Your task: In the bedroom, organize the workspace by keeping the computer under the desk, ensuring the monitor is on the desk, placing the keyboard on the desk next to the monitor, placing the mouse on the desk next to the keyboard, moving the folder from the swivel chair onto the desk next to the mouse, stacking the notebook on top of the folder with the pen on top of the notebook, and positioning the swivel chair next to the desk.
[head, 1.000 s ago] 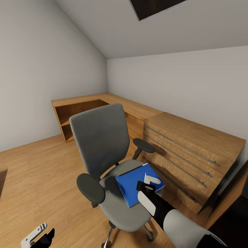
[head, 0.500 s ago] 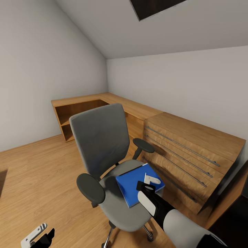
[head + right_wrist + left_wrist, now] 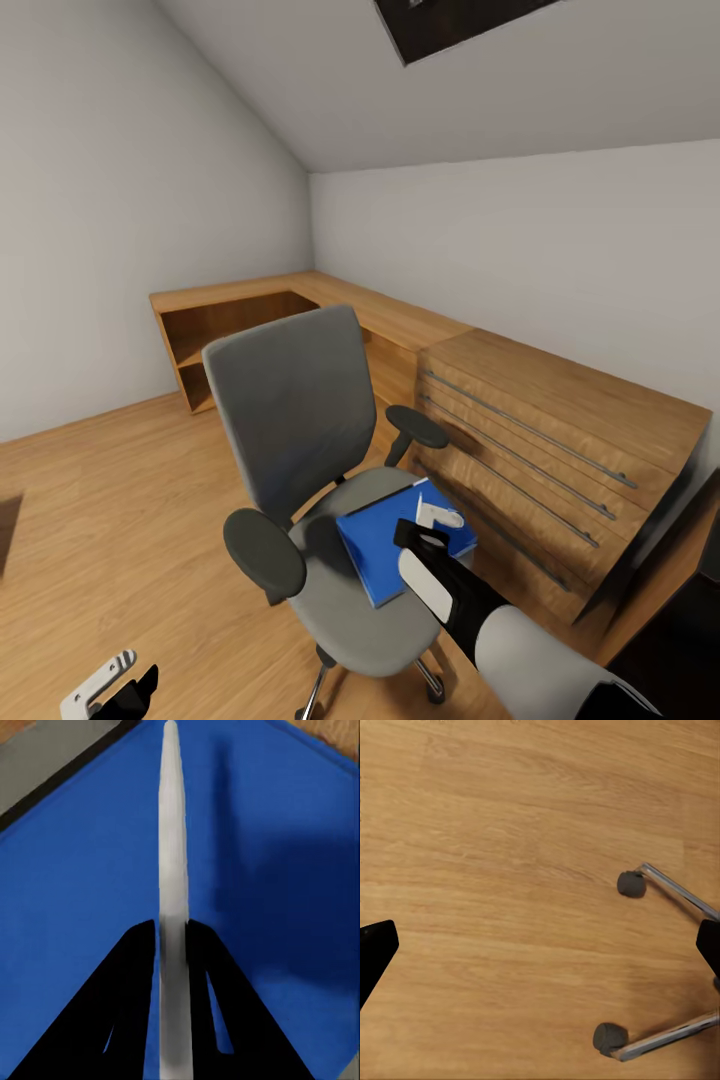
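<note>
The view has shifted slightly, so the camera moved, not the things. Left pincer (image 3: pixel 105 685) hangs released above the floor. On the swivel chair (image 3: pixel 300 420) seat lies the bright-blue folder (image 3: pixel 385 535); right pincer (image 3: pixel 436 516) hovers above it.

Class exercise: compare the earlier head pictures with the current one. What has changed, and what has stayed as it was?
The whole view has shifted slightly, so the camera moved, not the objects. The right gripper still hovers over the folder on the swivel chair; nothing was grasped or released. The left gripper stays low.
</note>
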Controlling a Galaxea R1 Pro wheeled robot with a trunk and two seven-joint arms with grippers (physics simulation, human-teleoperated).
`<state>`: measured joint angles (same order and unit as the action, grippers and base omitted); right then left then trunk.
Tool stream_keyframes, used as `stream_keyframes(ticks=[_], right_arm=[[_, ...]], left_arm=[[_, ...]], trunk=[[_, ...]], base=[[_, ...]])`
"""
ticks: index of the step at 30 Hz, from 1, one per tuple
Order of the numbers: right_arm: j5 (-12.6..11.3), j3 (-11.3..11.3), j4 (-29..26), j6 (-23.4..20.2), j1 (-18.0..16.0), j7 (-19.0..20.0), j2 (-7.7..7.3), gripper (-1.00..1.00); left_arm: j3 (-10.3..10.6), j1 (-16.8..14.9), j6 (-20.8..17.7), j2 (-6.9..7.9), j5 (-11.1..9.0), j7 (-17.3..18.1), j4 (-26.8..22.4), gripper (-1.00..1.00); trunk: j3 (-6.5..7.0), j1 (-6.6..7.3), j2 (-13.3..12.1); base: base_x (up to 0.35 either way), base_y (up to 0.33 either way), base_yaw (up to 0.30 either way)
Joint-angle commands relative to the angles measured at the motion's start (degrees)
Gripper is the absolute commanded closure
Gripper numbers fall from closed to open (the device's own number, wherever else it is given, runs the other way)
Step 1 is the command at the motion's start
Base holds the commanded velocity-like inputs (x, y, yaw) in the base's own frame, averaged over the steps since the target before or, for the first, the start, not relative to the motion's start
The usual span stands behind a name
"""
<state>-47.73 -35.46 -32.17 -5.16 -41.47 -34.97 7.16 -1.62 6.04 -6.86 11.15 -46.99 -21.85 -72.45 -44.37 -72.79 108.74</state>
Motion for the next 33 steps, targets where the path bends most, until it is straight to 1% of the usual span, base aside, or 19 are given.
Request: stream_keyframes(ticks=[1,2,3,4,5,6,7,8,9,11,12,13,16,23,26,27,33], right_arm=[[-0.18,-0.30,-1.00,-0.47,0.02,-0.47,-0.32,1.00],[-0.21,-0.36,-3.53,-0.89,0.48,-0.75,-1.21,1.00],[-0.22,-0.38,-5.21,-1.24,0.91,-0.97,-1.79,1.00],[-0.24,-0.42,-11.90,-2.95,3.21,-2.14,-3.82,1.00],[-0.25,-0.41,-20.61,-5.62,6.83,-4.32,-6.09,1.00],[-0.27,-0.38,-26.96,-7.53,9.28,-6.29,-7.63,1.00],[-0.32,-0.36,-30.02,-8.37,10.41,-7.35,-8.34,1.00],[-0.55,-0.38,-38.19,-10.22,13.28,-10.51,-10.19,1.00],[-0.70,-0.39,-42.45,-10.98,14.78,-12.47,-11.12,1.00],[-0.90,-0.40,-48.46,-11.83,17.01,-15.38,-12.21,1.00],[-0.93,-0.40,-49.54,-11.97,17.42,-15.84,-12.36,1.00],[-0.99,-0.40,-51.98,-12.23,18.40,-16.77,-12.65,1.00],[-1.03,-0.40,-54.39,-12.49,19.42,-17.44,-12.88,1.00],[-1.27,-0.40,-55.57,-12.94,19.92,-17.69,-12.95,1.00],[-2.74,-0.39,-55.96,-12.96,19.98,-17.73,-12.97,1.00],[-4.59,-0.24,-56.69,-12.95,20.01,-17.75,-13.02,1.00],[-5.47,-0.05,-57.35,-12.99,20.02,-17.76,-13.04,1.00]], left_arm=[[-0.01,0.03,-0.26,-0.01,-0.32,-0.27,-0.13,-1.00],[0.02,0.03,-0.27,-0.05,-0.29,-0.31,-0.11,-1.00],[0.06,0.03,-0.29,-0.07,-0.23,-0.31,-0.10,-1.00],[0.14,0.03,-0.31,-0.14,0.29,-0.31,-0.08,-1.00],[0.18,0.03,-0.33,-0.24,1.09,-0.30,-0.07,-1.00],[0.19,0.03,-0.33,-0.36,1.56,-0.30,-0.02,-1.00],[0.20,0.03,-0.32,-0.41,1.73,-0.30,0.06,-1.00],[0.26,0.03,-0.29,-0.62,2.19,-0.30,0.54,-1.00],[0.39,0.03,-0.29,-0.71,2.37,-0.30,0.93,-1.00],[0.91,0.03,-0.32,-0.80,2.56,-0.31,1.71,-1.00],[1.12,0.03,-0.33,-0.82,2.58,-0.33,1.95,-1.00],[1.86,0.03,-0.29,-0.84,2.65,-0.38,2.70,-1.00],[2.59,0.03,-0.29,-0.82,2.70,-0.41,3.88,-1.00],[2.86,0.03,-0.33,-0.79,2.79,-0.39,6.06,-1.00],[2.91,0.03,-0.37,-0.81,2.83,-0.43,6.77,-1.00],[2.93,0.03,-0.51,-0.80,2.91,-0.35,7.09,-1.00],[3.13,0.03,-0.71,-0.89,3.01,-0.31,7.53,-1.00]], trunk=[[0.14,0.23,-0.39],[0.32,0.45,-0.79],[0.50,0.67,-1.19],[0.68,0.89,-1.59],[0.86,1.11,-1.99],[1.03,1.32,-2.40],[1.21,1.54,-2.80],[1.39,1.76,-3.20],[1.57,1.98,-3.60],[1.93,2.42,-4.40],[2.11,2.64,-4.80],[2.29,2.86,-5.20],[2.83,3.52,-6.41],[4.09,5.06,-9.21],[4.63,5.72,-10.42],[4.80,5.94,-10.82],[5.88,7.25,-13.22]], base=[[0.000,0.000,0.000],[0.000,0.000,0.000],[0.000,0.000,0.000],[0.000,0.000,0.000],[0.000,0.000,0.000],[0.000,0.000,0.000],[0.000,0.000,0.000],[0.000,0.000,0.000],[0.000,0.000,0.000],[0.000,0.000,0.000],[-0.013,0.000,0.000],[-0.091,0.000,0.000],[-0.195,0.000,0.000],[-0.296,0.000,0.000],[-0.327,0.000,0.000],[-0.272,0.000,0.000],[-0.129,0.000,0.000]])
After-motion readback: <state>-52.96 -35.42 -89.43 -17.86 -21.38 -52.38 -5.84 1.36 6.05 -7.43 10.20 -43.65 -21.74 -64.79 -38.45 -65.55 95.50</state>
